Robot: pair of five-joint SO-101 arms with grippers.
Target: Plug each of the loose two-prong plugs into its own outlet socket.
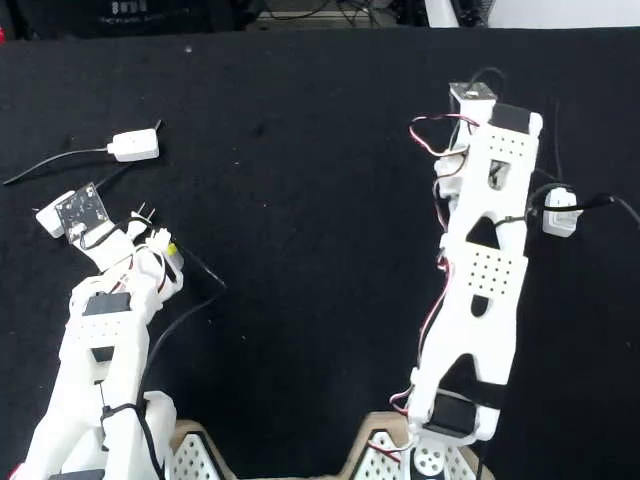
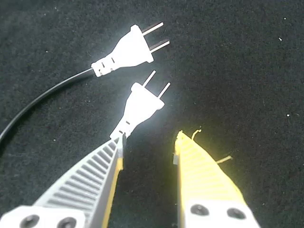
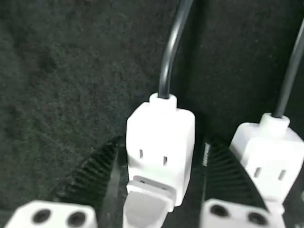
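Black cloth covers the table. Far left on it lies a white corded plug, flat, its prongs pointing away from the left gripper. Just beside it, nearer that gripper, lies a second plug, its tail end touching the tip of the grey finger. The fingers stand apart and hold nothing. Well to the right, a white outlet socket sits inside the right gripper, slots showing. That gripper is not clamped on it. A second socket lies just beside the first.
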